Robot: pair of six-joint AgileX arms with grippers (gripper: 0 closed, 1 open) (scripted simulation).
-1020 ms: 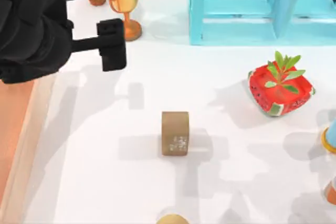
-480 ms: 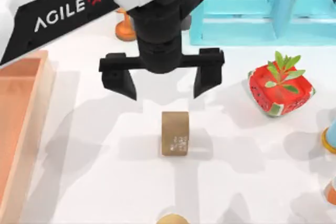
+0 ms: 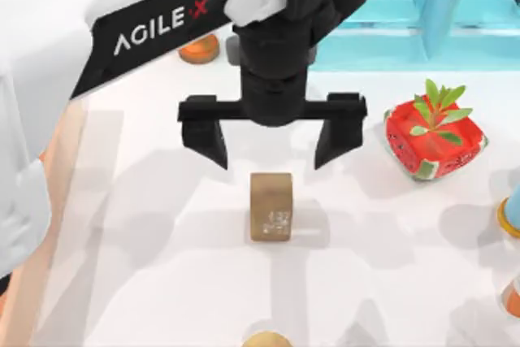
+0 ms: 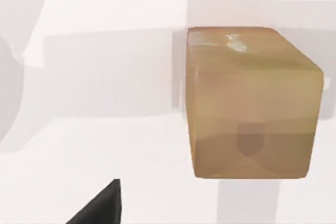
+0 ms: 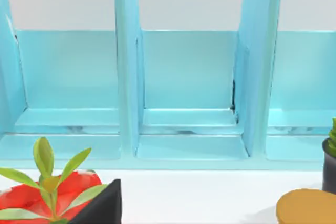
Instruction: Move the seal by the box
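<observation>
The seal (image 3: 270, 206) is a small tan-brown block with whitish markings, standing in the middle of the white table. My left gripper (image 3: 271, 158) hangs open just behind it, its black fingers (image 3: 205, 129) spread wider than the seal and touching nothing. In the left wrist view the seal (image 4: 252, 103) looms close, with one dark fingertip (image 4: 100, 208) beside it. The box (image 3: 67, 132) of light orange-tan wood lies at the left table edge, mostly hidden under the left arm. My right arm is parked off to the right, its wrist view facing the shelf.
A turquoise shelf (image 3: 390, 14) (image 5: 184, 103) stands at the back right. A watermelon-patterned planter (image 3: 433, 140) sits right of the seal. An orange trophy base (image 3: 199, 49) is behind the arm. A round yellowish object (image 3: 266, 339) peeks in at the front edge.
My left arm swung in from the far left to above the table's middle. Its open gripper then moved a little right and nearer the seal. The seal has stayed put.
</observation>
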